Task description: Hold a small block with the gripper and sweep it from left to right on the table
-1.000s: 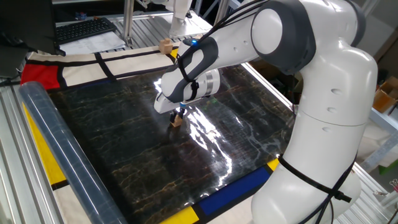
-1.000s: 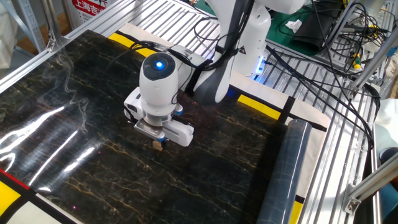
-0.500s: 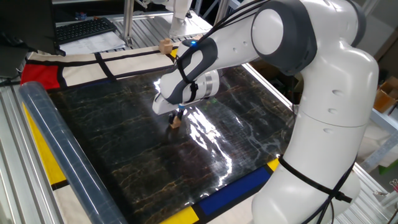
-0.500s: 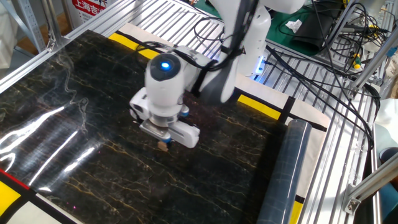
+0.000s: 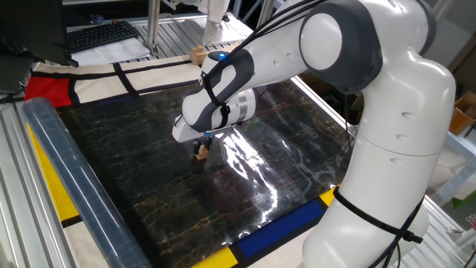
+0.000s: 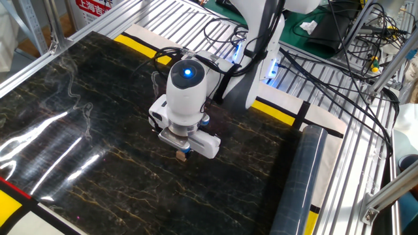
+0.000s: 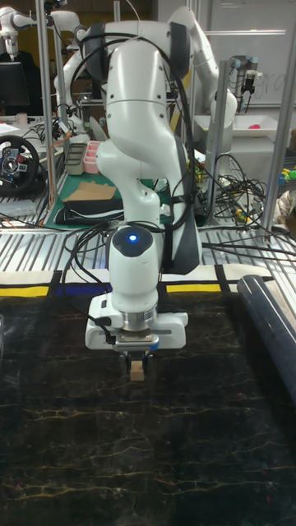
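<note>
The gripper (image 7: 136, 355) (pointing straight down) pinches the small block (image 7: 136, 372), apparently touching the table (image 7: 205, 444).

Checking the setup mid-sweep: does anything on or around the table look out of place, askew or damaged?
Nothing stands out. The tool holds the small block upright at the table surface. The clear plastic roll lies straight along one edge, and a paler wooden cube sits on the cloth border beyond.
</note>
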